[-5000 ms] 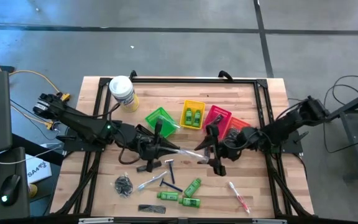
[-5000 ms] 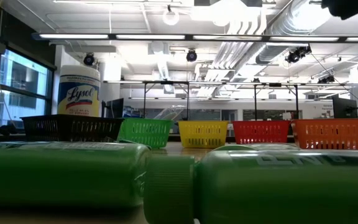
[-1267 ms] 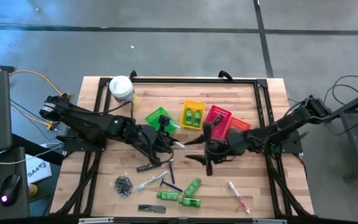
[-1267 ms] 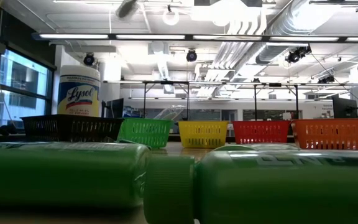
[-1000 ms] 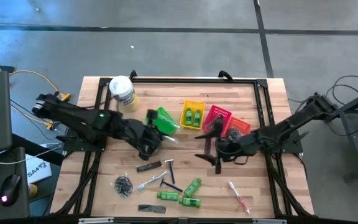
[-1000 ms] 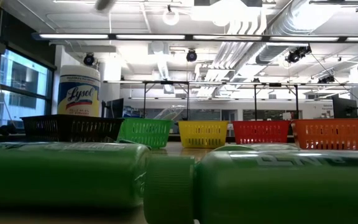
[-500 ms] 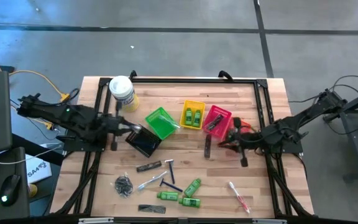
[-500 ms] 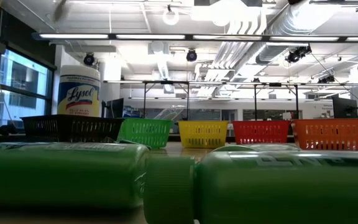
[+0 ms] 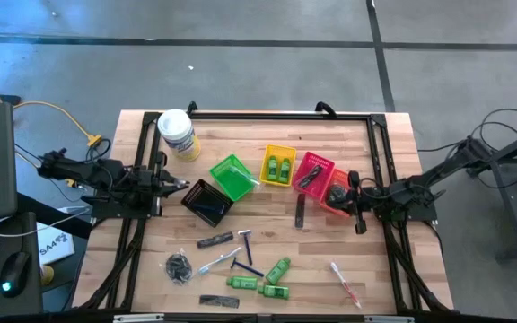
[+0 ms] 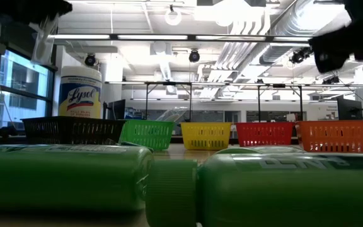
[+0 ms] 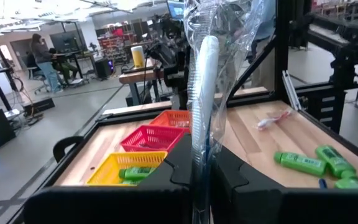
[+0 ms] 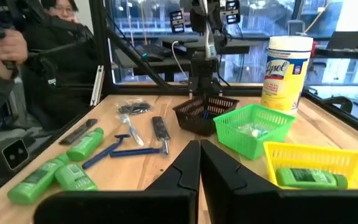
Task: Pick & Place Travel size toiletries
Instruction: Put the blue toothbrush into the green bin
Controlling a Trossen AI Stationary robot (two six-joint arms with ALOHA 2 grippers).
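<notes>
In the low view two green mini bottles (image 10: 62, 176) lie right against the lens, filling the bottom of the frame; in the high view the same cluster sits lower centre of the tabletop (image 9: 384, 144), with razors (image 9: 240, 262), a comb (image 9: 218, 301), a mesh bundle (image 9: 179, 266) and a pink toothbrush (image 9: 344, 282) scattered around it, all still loose

Farther back, at the left edge of the high view, the left gripper (image 9: 170, 185) hangs beside the black basket (image 9: 206, 203), its jaws pinching a clear-wrapped toothbrush (image 11: 202, 93) that stands upright between them in the left wrist view. The hold is low on the wrapper, so the slick film could slide or the brush tip sideways; released from where it is, it would likely miss the black basket and land on the wood

At mid right, the right gripper (image 9: 357, 213) sits just beside the orange basket (image 9: 339, 193), jaws pressed together with nothing between them. A black item (image 9: 300, 211) lies on the tabletop short of the red basket (image 9: 312, 170), apparently outside any basket. The green basket (image 9: 232, 176) and yellow basket (image 9: 279, 165) stand close together, so an arm reaching in could nudge them
</notes>
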